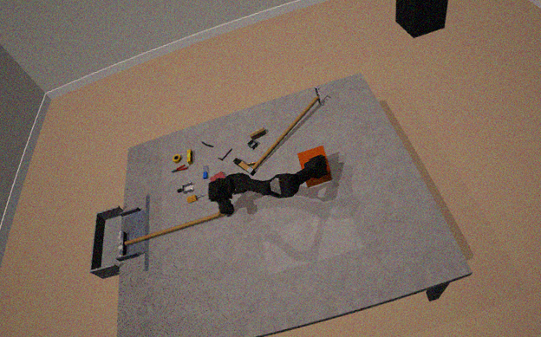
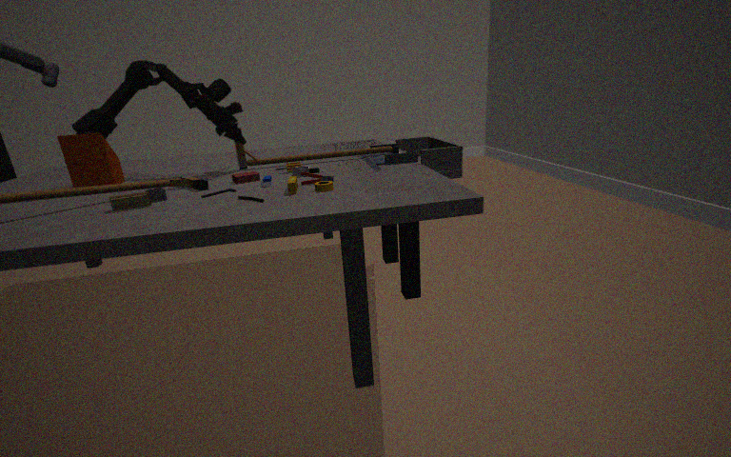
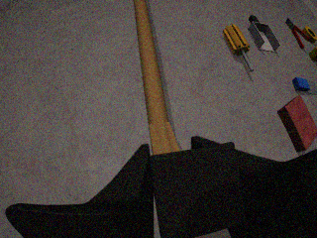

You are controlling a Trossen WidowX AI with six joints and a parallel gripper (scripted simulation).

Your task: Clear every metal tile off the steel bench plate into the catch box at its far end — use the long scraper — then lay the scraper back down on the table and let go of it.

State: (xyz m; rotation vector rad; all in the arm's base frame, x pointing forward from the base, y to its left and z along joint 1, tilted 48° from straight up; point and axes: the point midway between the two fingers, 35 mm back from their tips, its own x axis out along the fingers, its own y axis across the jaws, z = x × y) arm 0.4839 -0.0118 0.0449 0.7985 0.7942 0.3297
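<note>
My gripper (image 1: 226, 211) (image 2: 240, 142) (image 3: 170, 147) is shut on the near end of the long scraper (image 1: 176, 228) (image 2: 323, 156) (image 3: 151, 74), by its wooden handle. The handle runs low over the table to the steel bench plate (image 1: 137, 222). The dark scraper head (image 1: 124, 238) is at the plate's far end, beside the catch box (image 1: 98, 241) (image 2: 442, 160). Small light metal tiles (image 1: 120, 248) show along the head's box side; their exact number and whether they rest on the plate cannot be told. The inside of the box is dark, and the wrist view does not show the head.
Another long wooden-handled tool (image 1: 285, 133) (image 2: 80, 190) lies diagonally behind the arm. A red block (image 2: 246, 177) (image 3: 299, 124), a yellow screwdriver (image 1: 192, 199) (image 3: 236, 39), a yellow tape roll (image 1: 176, 158) (image 2: 324, 186) and several small tools lie beside the scraper's handle. An orange block (image 1: 306, 154) (image 2: 91, 161) is at the arm's base.
</note>
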